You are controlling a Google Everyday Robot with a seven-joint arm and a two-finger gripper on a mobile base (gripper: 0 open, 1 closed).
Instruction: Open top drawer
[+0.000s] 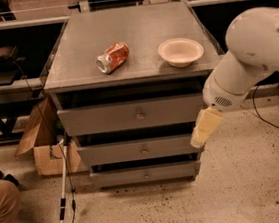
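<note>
From where I stand, the top drawer, the widest and tallest of three grey metal-look fronts, sits shut directly beneath the flat grey cabinet top, with a dark slot above its panel and a small round knob at its centre. The robot's bulky white arm reaches in from the right, and its pale cream gripper hangs downward just beside the cabinet's right front corner, at about the height of the narrower middle drawer and well apart from the knob. I cannot tell whether it is released or clenched; it appears to hold nothing. On the top lie a crushed red-and-silver drinks can on its side and, near the right front, a shallow off-white bowl. The opening looks not yet begun. My worry is the approach: the gripper sits low and off to one side, so a straight sweep leftward could catch the corner of the cabinet or land on the middle drawer's knob instead. The knob is small and round, so a shallow hold would likely slip off under the pull. A sharp tug could shake the cabinet and set the can rolling, and the thick arm passes near the bowl's side of the top.
</note>
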